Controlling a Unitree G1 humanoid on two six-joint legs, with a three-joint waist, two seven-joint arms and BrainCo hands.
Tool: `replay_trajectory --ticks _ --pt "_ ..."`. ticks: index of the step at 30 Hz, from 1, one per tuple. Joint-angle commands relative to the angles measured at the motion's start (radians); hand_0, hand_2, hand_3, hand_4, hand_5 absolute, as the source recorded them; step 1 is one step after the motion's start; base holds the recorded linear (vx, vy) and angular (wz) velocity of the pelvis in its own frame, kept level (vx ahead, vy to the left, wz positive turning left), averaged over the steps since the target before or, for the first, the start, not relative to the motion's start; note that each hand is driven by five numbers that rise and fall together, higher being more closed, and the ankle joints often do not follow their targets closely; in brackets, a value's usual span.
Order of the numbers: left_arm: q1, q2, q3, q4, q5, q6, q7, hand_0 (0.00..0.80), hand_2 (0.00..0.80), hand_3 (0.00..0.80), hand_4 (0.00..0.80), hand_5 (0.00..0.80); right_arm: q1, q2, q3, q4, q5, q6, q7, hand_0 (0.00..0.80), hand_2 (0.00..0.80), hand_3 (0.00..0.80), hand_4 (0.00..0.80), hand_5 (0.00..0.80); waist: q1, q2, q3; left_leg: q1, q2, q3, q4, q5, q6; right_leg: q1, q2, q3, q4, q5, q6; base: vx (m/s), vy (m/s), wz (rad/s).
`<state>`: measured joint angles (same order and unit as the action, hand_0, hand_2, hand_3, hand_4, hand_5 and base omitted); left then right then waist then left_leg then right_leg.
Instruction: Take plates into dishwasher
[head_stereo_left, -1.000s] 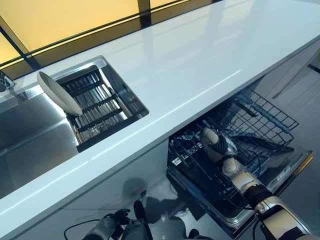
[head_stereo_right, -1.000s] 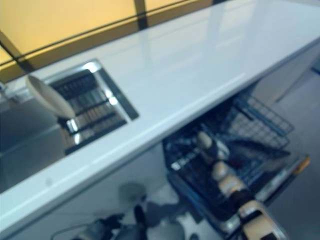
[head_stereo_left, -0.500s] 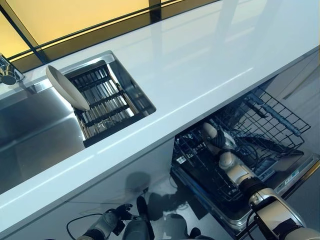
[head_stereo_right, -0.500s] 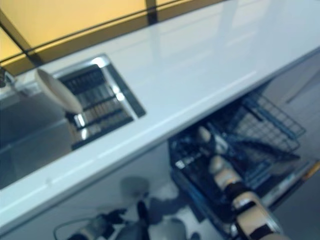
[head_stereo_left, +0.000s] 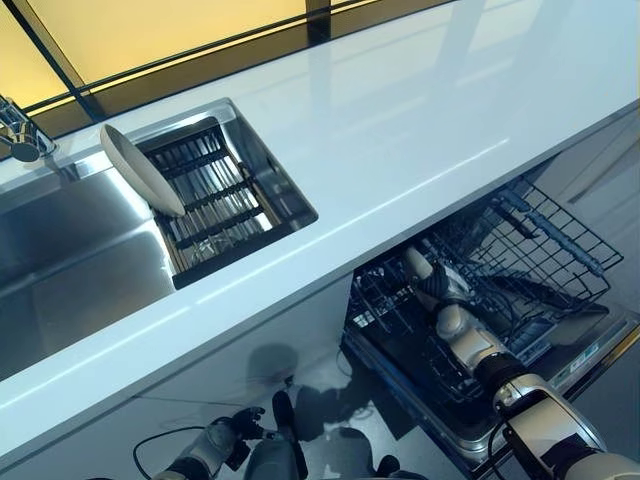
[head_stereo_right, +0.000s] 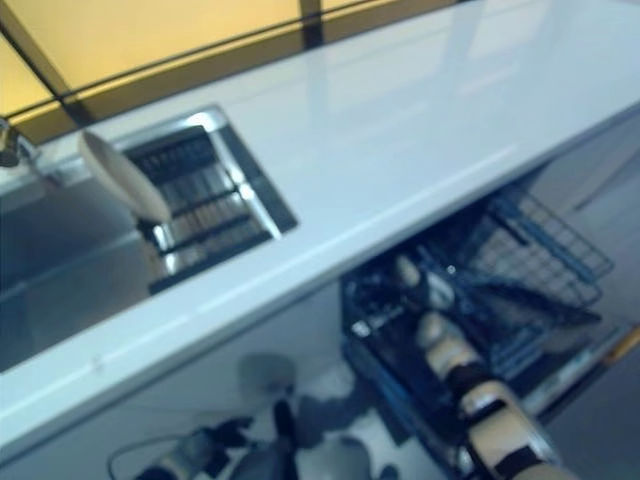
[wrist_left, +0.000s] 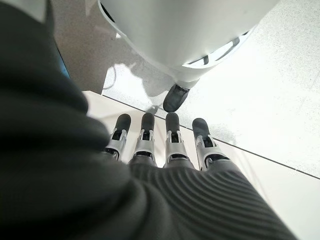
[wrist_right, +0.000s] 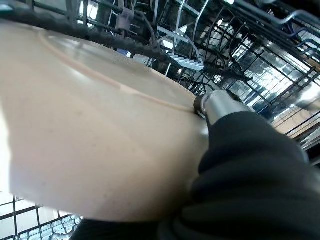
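A beige plate (wrist_right: 85, 140) is held on edge in my right hand (head_stereo_left: 442, 292), low in the pulled-out lower rack (head_stereo_left: 545, 240) of the dishwasher. The thumb (wrist_right: 220, 105) presses on the plate's rim among the dark wire tines. From above only a pale sliver of this plate (head_stereo_left: 418, 264) shows above the hand. A second beige plate (head_stereo_left: 140, 170) leans upright in the drying rack (head_stereo_left: 215, 205) set into the sink. My left hand (wrist_left: 160, 145) hangs low near the floor with its fingers straight and holds nothing.
A long white countertop (head_stereo_left: 400, 120) runs above the dishwasher and overhangs the back of the rack. The steel sink basin (head_stereo_left: 70, 250) and a tap (head_stereo_left: 15, 140) are at the left. The open dishwasher door (head_stereo_left: 590, 345) lies under the rack at the right.
The camera has shifted a little, so the whole scene sits further right. My right hand stays in the rack with the plate, barely moved. The left hand hangs as before.
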<state>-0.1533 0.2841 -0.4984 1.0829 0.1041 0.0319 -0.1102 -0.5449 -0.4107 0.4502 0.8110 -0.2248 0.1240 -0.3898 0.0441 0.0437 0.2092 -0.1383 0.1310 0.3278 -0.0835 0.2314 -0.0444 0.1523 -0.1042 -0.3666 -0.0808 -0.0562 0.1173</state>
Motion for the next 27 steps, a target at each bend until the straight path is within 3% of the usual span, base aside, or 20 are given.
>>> replay_trajectory --ticks 1,2,4,16,27 --pt "-0.078 0.000 -0.042 0.028 0.017 -0.027 0.005 0.000 0.000 0.000 0.000 0.000 -0.017 0.001 0.033 0.073 -0.020 0.033 0.037 0.791 0.791 0.791 0.791 0.791 0.018 -0.020 0.038 -0.004 -0.056 0.027 0.007 -0.097 -0.031 -0.135 0.007 0.019 0.097 0.031 -0.060 0.000 0.000 0.00" --pt "-0.078 -0.001 -0.041 0.030 0.019 -0.027 0.006 0.000 0.000 0.000 0.000 0.000 -0.013 0.005 0.033 0.078 -0.020 0.029 0.035 0.731 0.731 0.731 0.731 0.731 0.019 -0.021 0.038 -0.003 -0.056 0.027 0.007 -0.098 -0.030 -0.134 0.007 0.019 0.097 0.030 -0.060 0.000 0.000 0.00" --pt "-0.083 -0.003 -0.042 0.032 0.020 -0.026 0.008 0.000 0.000 0.000 0.000 0.000 -0.010 0.008 0.036 0.085 -0.015 0.024 0.035 0.684 0.684 0.684 0.684 0.684 0.019 -0.022 0.038 -0.003 -0.057 0.025 0.006 -0.101 -0.030 -0.137 0.007 0.019 0.097 0.031 -0.059 0.000 0.000 0.00" --pt "-0.094 -0.005 -0.041 0.038 0.019 -0.022 0.007 0.000 0.000 0.000 0.000 0.000 -0.010 0.022 0.037 0.101 -0.021 0.027 0.045 0.552 0.552 0.552 0.552 0.552 0.017 -0.023 0.040 0.003 -0.060 0.018 0.003 -0.104 -0.028 -0.145 0.007 0.019 0.100 0.034 -0.059 0.000 0.000 0.00" --pt "-0.101 -0.009 -0.043 0.045 0.020 -0.021 0.014 0.000 0.000 0.000 0.000 0.000 -0.021 0.031 0.038 0.112 -0.023 0.037 0.062 0.546 0.546 0.546 0.546 0.546 0.019 -0.025 0.046 0.009 -0.060 0.009 0.001 -0.108 -0.026 -0.156 0.007 0.019 0.109 0.034 -0.060 0.000 0.000 0.00"
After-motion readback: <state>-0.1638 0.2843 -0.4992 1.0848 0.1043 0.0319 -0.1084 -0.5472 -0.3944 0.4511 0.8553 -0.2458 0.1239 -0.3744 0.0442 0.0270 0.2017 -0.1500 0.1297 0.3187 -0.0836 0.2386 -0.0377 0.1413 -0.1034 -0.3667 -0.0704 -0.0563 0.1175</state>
